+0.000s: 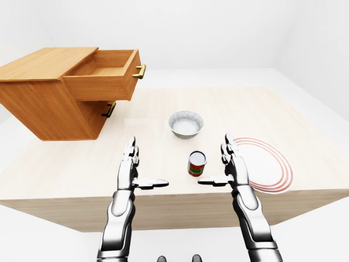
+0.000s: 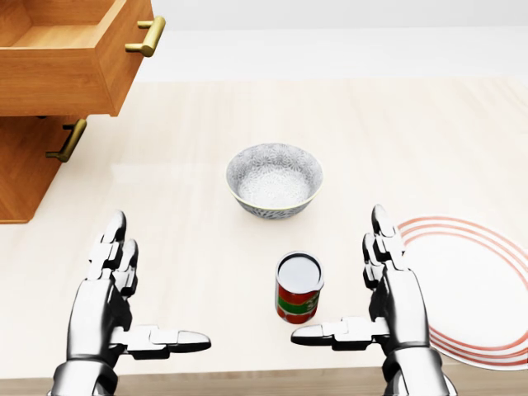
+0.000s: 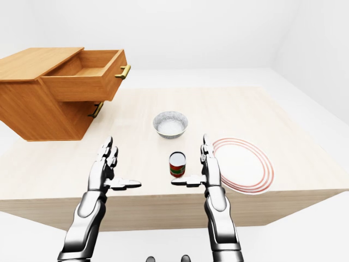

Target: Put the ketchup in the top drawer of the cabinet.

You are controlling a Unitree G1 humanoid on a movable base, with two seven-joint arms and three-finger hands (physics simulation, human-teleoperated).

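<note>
Wooden cabinet (image 1: 49, 93): stands at the upper left of the left-eye view on a pale wood-grain counter (image 1: 163, 109), its body angled toward the viewer.
Top drawer (image 1: 106, 73): pulled well out, brass handle (image 1: 140, 71) on its face; the part of the inside that shows is bare wood, nothing visible in it.
Lower drawer: pushed in beneath, a second handle (image 2: 68, 140) just visible under the open drawer's shadow in the head view.
Bowl (image 2: 274, 179): patterned grey-white, upright near the middle of the counter, and nothing shows inside it.
Ketchup (image 2: 298, 287): a small red can with a green band and a silver lid, standing upright on the counter, below the bowl in the head view, left of the plate and well apart from the cabinet.
Plate (image 2: 478, 285): white with red rings round the rim, lying flat at the right, nothing on it.
Left robot hand (image 2: 124, 305): fingers spread straight, thumb pointing inward, hovering low over bare counter, holding and touching nothing.
Right robot hand (image 2: 371, 297): likewise spread wide, palm facing the can, thumb (image 2: 326, 333) reaching in just below the ketchup but not closed on it; the hand's outer edge overlaps the plate's rim in the head view.
</note>
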